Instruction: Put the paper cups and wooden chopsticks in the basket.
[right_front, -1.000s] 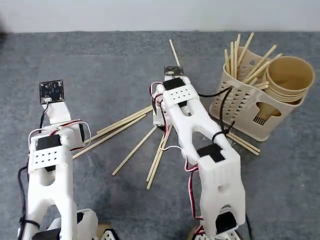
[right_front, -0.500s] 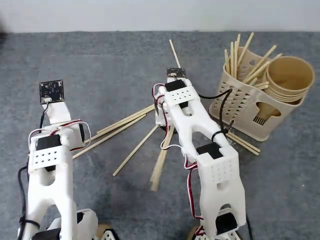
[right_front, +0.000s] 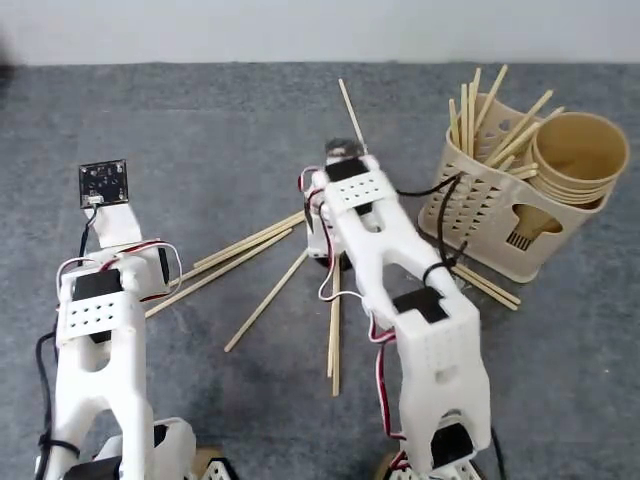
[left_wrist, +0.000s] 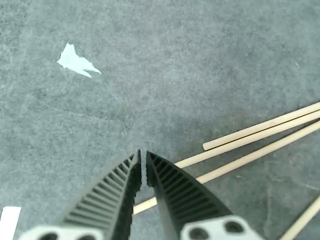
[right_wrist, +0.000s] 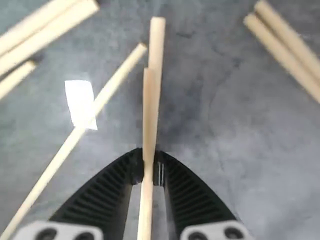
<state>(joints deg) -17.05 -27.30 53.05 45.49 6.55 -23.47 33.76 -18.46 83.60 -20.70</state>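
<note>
Chopstick pair (right_wrist: 151, 90), formerly slanted, in right pincer (right_wrist: 147, 154)

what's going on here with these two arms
The right gripper is shut on a pair of pale wooden chopsticks over the grey mat. The beige slotted plastic basket already holds stacked tan paper cups and several chopsticks. More loose chopsticks lie on the mat; the left gripper sits shut beside some, holding nothing.

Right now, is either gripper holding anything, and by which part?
The right gripper is shut on two wooden chopsticks, gripped partway along their shafts, with their ends jutting out ahead of it. The left gripper is shut on nothing.
</note>
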